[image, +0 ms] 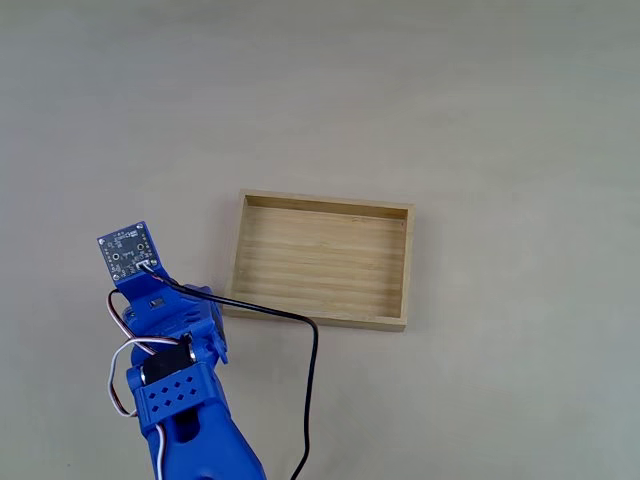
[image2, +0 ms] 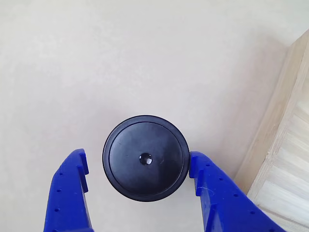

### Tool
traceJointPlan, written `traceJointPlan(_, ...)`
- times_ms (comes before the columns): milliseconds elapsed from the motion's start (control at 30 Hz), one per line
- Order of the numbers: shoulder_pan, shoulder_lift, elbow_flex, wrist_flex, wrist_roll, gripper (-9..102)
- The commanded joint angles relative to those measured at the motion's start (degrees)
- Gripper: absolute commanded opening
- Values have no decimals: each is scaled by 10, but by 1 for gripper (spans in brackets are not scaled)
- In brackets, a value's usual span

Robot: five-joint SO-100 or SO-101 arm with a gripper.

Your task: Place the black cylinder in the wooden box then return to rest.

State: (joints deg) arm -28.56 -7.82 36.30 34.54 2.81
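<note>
In the other view the black cylinder [image2: 145, 158] stands upright on the pale table, seen from above with a small dimple in its round top. My gripper [image2: 137, 155] is open, with its blue fingers [image2: 70, 193] on either side of the cylinder. The right finger sits at the cylinder's rim and the left finger stands a small gap away. The wooden box [image: 322, 260], a shallow light-wood tray with nothing in it, lies at the table's middle in the fixed view. Its wall [image2: 277, 121] shows just right of the gripper in the other view. The arm [image: 175, 390] covers the cylinder in the fixed view.
A black cable [image: 312, 380] loops from the arm across the table below the box. A small blue circuit board [image: 128, 250] sits at the arm's tip. Bare pale tabletop [image: 480, 100] surrounds the box.
</note>
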Motion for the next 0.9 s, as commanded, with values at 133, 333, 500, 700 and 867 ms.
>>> traceJointPlan(133,1,6,-70,-27,4,30)
traceJointPlan(333,0,18,-81,-32,4,29)
traceJointPlan(500,-1,23,-81,-33,4,28)
traceJointPlan(700,-2,26,-81,-36,4,24)
traceJointPlan(867,-3,28,-81,-36,4,20)
